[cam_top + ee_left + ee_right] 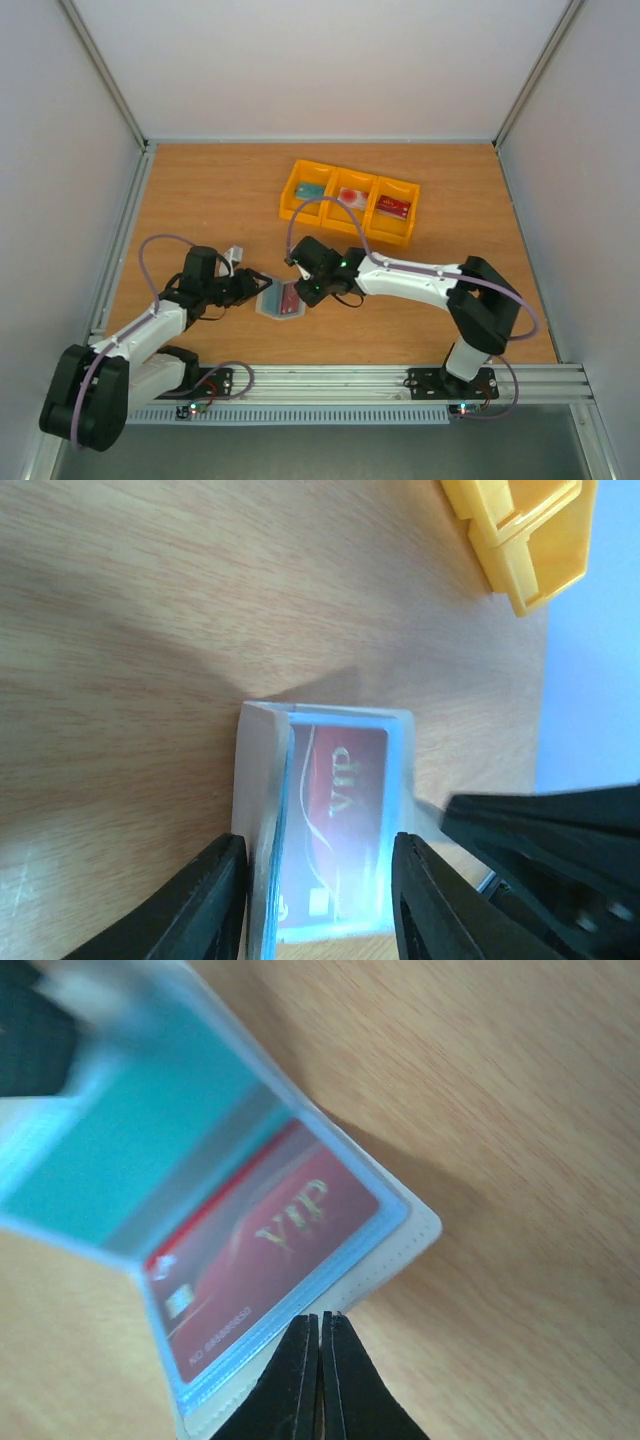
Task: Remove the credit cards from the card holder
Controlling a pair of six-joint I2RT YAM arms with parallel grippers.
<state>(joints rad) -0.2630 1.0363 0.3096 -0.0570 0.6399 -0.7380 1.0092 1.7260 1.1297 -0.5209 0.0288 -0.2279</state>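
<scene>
1. I am working over the card holder [281, 301], which is held open just above the wooden table [200, 200] between my two grippers, well apart from the yellow tray [285, 205].
2. My left gripper [320, 880] is straddling the holder's teal leaf with its fingers apart, one along each face. I cannot tell whether they are pressing it.
3. My right gripper [320, 1325] is pinching fully together at the holder's cream edge. I cannot tell whether anything thin is caught between the tips.
4. A dark red VIP card [260, 1260] is sitting in a clear sleeve, with a teal leaf [130, 1160] standing up above it.
5. I am judging the step in hand to be freeing that card. The left fingers should be steadying the holder while the right ones are drawing the card out along the sleeve's open end, not across it.
6. I am watching for the whole holder sliding along instead of the card.
</scene>
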